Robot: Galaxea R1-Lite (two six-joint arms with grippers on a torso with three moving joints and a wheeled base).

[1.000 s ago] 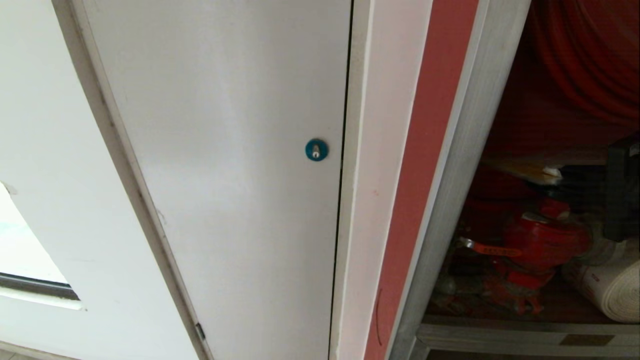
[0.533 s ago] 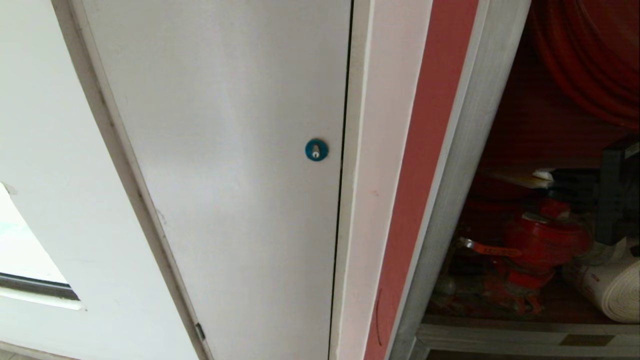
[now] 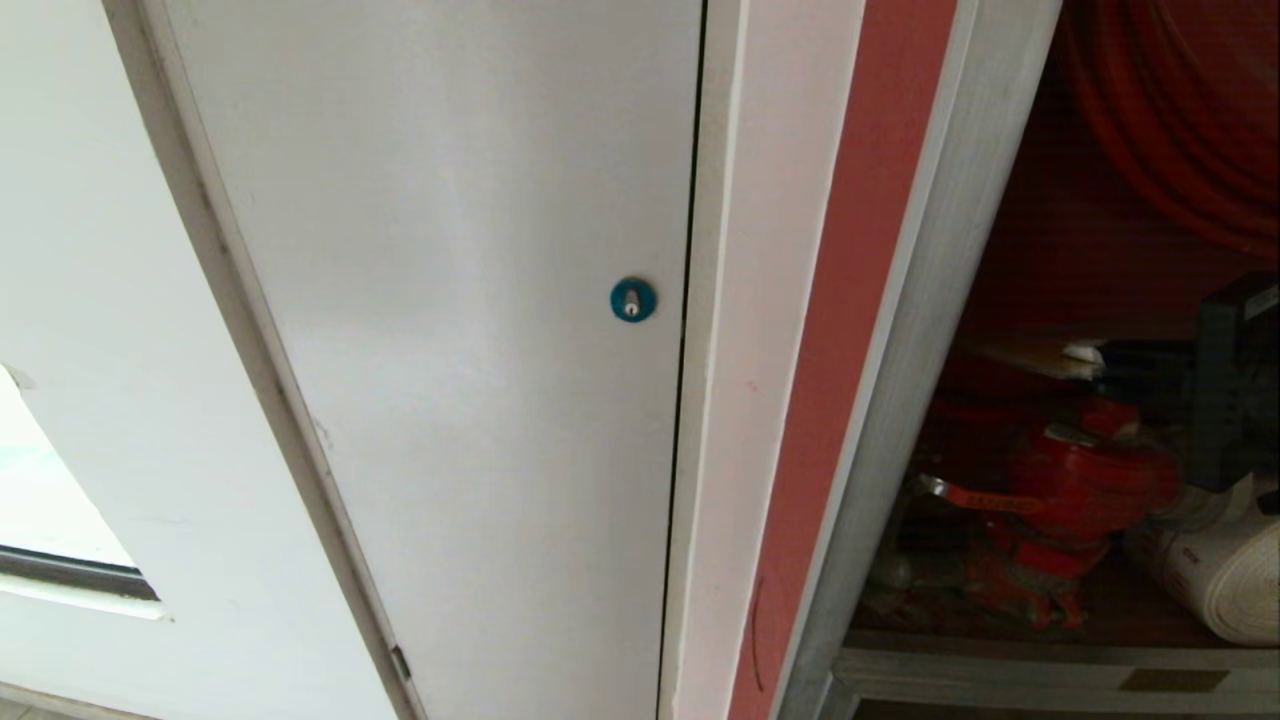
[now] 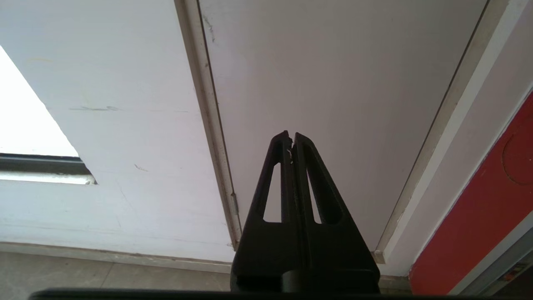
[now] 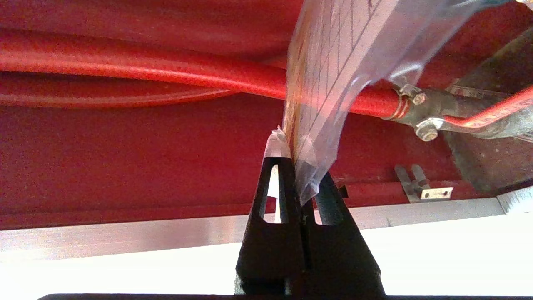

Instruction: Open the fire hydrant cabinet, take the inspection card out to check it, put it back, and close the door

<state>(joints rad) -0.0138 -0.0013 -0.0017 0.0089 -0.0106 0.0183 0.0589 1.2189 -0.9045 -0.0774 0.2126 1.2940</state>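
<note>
- Inside the fire hydrant cabinet (image 5: pixel 125 166), right claw (image 5: pixel 293 160) pinches the inspection card (image 5: pixel 333 62) below the red hose (image 5: pixel 166 68).
- Left claw (image 4: pixel 291 137) hangs closed, empty, facing the white door (image 4: pixel 333 83).

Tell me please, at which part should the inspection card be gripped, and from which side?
Best is the thin edge of the inspection card, approached edge-on, with one finger on each flat face. It is a flat, flexible sheet, so only its faces offer a surface to pinch. The right gripper already holds it this way inside the fire hydrant cabinet, pinched at a corner while the rest of the card bends away.
</note>
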